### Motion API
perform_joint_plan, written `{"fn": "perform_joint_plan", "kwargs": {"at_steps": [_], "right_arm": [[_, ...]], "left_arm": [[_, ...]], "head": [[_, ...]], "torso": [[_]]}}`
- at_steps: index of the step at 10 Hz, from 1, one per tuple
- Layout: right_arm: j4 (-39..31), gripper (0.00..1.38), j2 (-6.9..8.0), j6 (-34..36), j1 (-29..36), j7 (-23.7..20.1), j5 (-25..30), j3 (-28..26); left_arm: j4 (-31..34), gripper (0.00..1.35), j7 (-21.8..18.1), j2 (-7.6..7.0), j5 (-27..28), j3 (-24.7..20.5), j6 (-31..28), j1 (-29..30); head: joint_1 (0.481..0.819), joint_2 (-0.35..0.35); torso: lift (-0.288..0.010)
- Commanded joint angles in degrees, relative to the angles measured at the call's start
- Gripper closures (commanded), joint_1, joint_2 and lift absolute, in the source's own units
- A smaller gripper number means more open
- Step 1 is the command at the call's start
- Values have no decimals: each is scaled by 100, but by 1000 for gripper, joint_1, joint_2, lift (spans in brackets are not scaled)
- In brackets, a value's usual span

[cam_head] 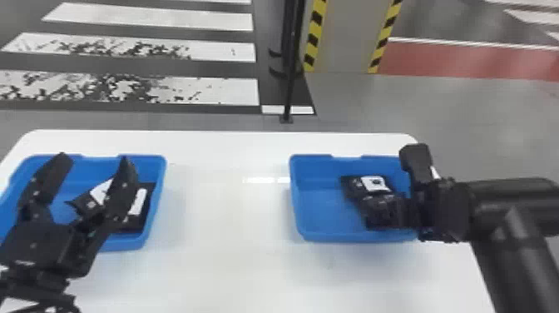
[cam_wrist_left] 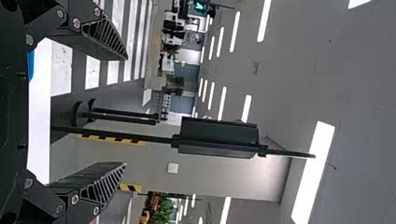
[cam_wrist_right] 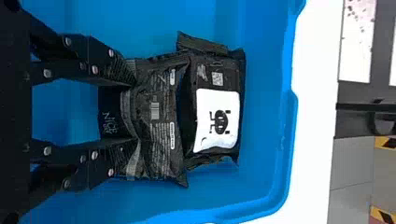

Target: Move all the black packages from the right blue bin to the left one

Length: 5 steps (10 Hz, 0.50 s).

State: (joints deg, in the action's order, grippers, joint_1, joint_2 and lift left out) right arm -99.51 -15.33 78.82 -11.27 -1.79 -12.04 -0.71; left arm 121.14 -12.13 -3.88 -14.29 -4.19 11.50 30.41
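The right gripper [cam_head: 404, 210] reaches down into the right blue bin [cam_head: 310, 238]. In the right wrist view this gripper [cam_wrist_right: 134, 112] is closing on a black package [cam_wrist_right: 156, 133], whose near edge bows between the fingertips. Against its far side lies another black package [cam_wrist_right: 187, 112] with a white label [cam_wrist_right: 217, 122]. Dark wrapping with light lettering [cam_wrist_right: 109, 119] shows between the fingers. The left gripper [cam_head: 95, 159] is parked above the left blue bin [cam_head: 160, 177], where black packages [cam_head: 143, 210] with white labels lie. Its fingers stand wide apart in the left wrist view, with nothing between the tips [cam_wrist_left: 126, 112].
Both bins stand on a white table [cam_head: 224, 216], with a wide stretch of tabletop between them. Beyond the table's far edge, a thin black post [cam_head: 290, 83] rises from the floor. The right arm [cam_head: 511, 204] comes in over the table's right side.
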Motion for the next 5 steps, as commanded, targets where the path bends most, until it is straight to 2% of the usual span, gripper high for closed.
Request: {"fn": "perform_joint_plan", "kwargs": {"at_steps": [1,5], "right_arm": [[-26,891,31,-429,156,-41,-224,-100],[-800,891,110,-1428,1014,-577,-1047,-432]], "left_arm": [[0,251,0,1,-10,-4,31,10],[0,252,0,19,-10,-38,242,24]], "head": [[695,-104],[695,-62]], "torso": [[-140],[-140]]}}
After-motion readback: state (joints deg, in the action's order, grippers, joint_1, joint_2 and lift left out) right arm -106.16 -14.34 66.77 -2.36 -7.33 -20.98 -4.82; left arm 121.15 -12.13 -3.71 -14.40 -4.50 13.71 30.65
